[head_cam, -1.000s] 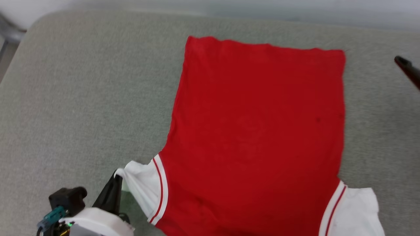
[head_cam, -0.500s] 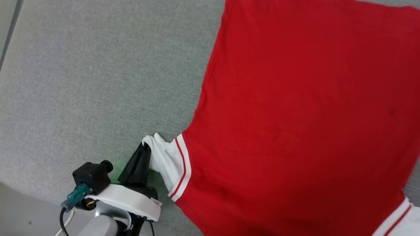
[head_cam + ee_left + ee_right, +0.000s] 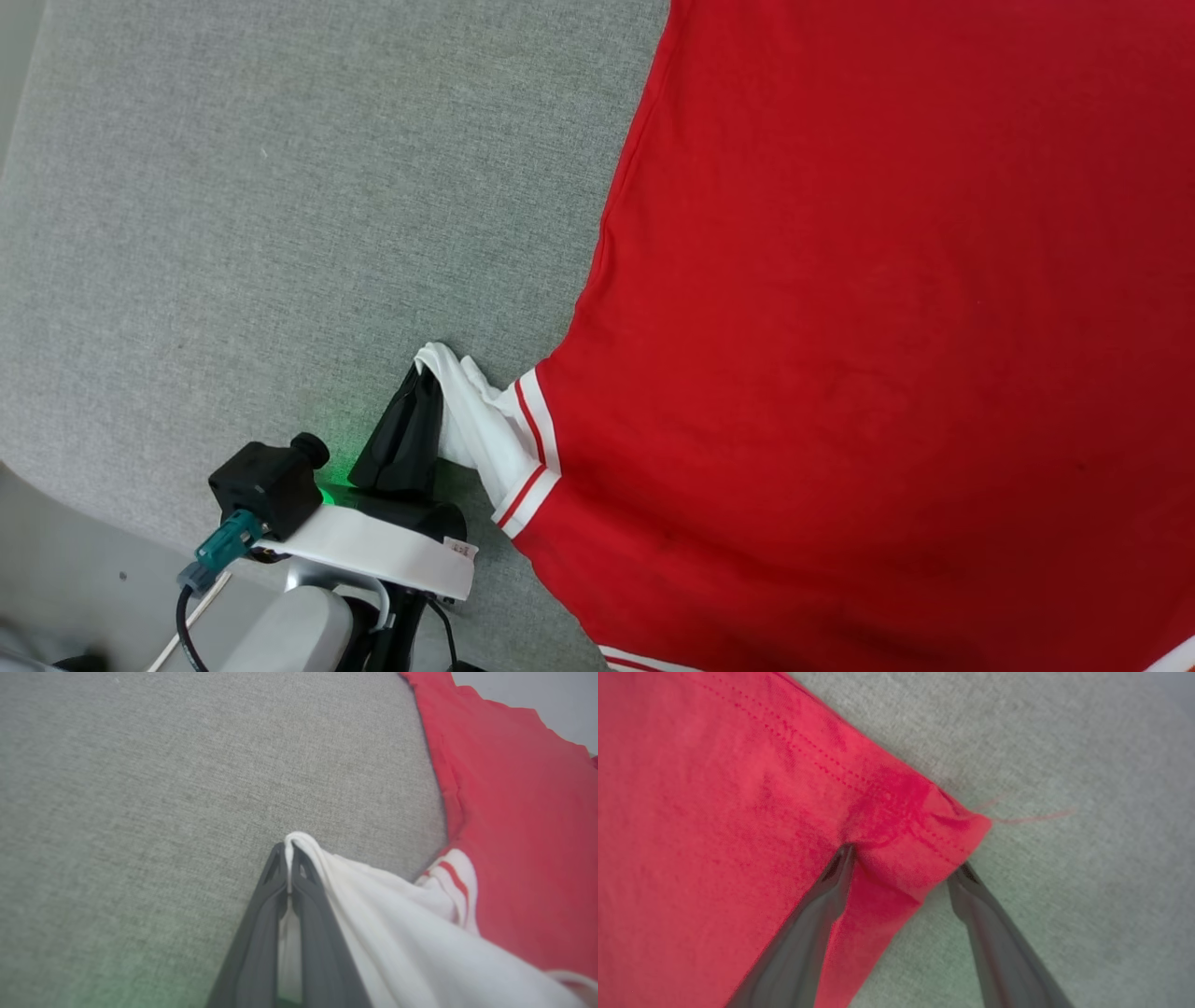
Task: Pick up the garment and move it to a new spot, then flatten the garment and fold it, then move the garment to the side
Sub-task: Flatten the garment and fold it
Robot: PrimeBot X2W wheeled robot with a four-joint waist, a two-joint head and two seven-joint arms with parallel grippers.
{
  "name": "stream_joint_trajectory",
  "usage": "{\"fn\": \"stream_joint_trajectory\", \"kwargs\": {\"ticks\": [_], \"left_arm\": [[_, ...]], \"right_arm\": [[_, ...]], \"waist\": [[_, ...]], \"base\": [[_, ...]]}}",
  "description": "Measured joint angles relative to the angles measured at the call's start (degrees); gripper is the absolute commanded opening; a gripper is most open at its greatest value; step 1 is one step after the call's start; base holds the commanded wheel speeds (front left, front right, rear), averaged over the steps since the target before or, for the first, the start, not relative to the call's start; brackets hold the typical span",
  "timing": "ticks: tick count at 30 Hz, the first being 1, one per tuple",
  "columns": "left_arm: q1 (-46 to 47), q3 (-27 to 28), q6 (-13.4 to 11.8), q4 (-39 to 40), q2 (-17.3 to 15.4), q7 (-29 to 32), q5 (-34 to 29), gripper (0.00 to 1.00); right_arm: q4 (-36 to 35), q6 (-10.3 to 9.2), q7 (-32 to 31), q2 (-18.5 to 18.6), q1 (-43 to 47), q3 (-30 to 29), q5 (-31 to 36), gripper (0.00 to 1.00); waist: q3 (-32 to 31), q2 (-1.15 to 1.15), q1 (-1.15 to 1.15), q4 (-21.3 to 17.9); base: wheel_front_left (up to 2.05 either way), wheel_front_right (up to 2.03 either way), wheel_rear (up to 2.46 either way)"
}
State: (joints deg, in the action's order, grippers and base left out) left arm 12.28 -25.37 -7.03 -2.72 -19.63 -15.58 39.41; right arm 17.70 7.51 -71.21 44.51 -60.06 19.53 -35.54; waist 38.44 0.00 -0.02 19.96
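The garment [image 3: 887, 327], a red jersey with white sleeves and red-and-white trim, lies spread flat on the grey cushion, plain red side up. My left gripper [image 3: 422, 373] is shut on the tip of the near white sleeve [image 3: 471, 420], which bunches up from its grip. The left wrist view has the sleeve [image 3: 397, 933] pinched between my left gripper's tips [image 3: 288, 851]. In the right wrist view my right gripper [image 3: 906, 870] stands open over a hemmed red corner [image 3: 934, 826] of the garment, one finger [image 3: 831, 886] on the cloth and the other on the cushion beside it.
The grey fabric cushion [image 3: 233, 233] stretches wide to the left of the garment. Its near edge and a grey floor [image 3: 56, 569] lie at the lower left. A loose red thread [image 3: 1031, 817] trails from the corner.
The head camera has swung down and left, so the garment looks larger. The sleeve in my left gripper has drawn closer to the body and bunched more.
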Motion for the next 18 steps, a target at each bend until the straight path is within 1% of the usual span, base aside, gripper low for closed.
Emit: {"fn": "stream_joint_trajectory", "kwargs": {"ticks": [1,5,13,15,18], "left_arm": [[0.0,0.2,0.1,-0.1,0.2,0.0,-0.1,0.00],[-0.1,1.3,0.6,-0.7,0.5,0.0,-0.6,0.00],[-1.5,3.1,1.0,-2.3,0.5,0.3,-1.2,0.00],[-2.7,3.7,1.1,-2.9,0.1,0.3,-1.2,0.00],[-4.0,4.0,1.0,-3.3,-0.4,0.3,-0.8,0.00]], "right_arm": [[-0.2,-0.01,0.0,0.2,0.1,0.0,-0.1,0.00],[0.0,0.02,1.6,-0.2,0.6,0.0,-0.1,0.00],[2.5,0.01,8.6,-3.8,0.8,-0.1,-1.4,0.00],[2.1,0.01,10.8,-3.4,2.1,2.1,-2.1,0.00],[0.4,0.01,12.6,-2.1,3.9,4.4,-4.4,0.00]], "waist": [[0.0,0.00,0.00,-0.1],[-0.6,0.00,0.02,-0.8],[-4.2,0.00,0.04,-2.8],[-6.5,0.00,0.04,-3.8],[-8.9,0.00,0.04,-5.1]], "base": [[0.00,0.00,0.00],[0.00,0.00,0.00],[0.00,0.00,0.00],[0.00,0.00,0.00],[0.00,0.00,0.00]]}}
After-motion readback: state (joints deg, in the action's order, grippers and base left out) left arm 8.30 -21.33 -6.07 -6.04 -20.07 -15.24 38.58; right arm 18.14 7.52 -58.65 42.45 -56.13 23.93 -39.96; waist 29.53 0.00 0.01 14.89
